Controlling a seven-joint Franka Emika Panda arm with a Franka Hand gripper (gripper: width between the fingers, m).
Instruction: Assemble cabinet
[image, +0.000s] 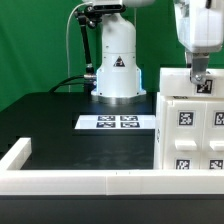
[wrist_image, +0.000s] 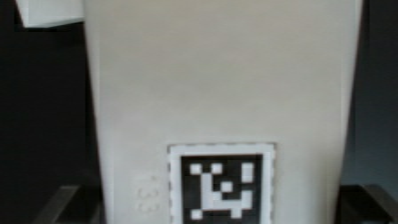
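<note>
While fingers (wrist_image: 66, 204) flank cabinet (wrist_image: 214, 90), one each side, pinching or merely spread: cannot tell

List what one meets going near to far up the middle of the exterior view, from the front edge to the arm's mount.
white rail → marker board → arm's base. The cabinet, on the exterior view's right, spans much of that depth, so it is left out.
</note>
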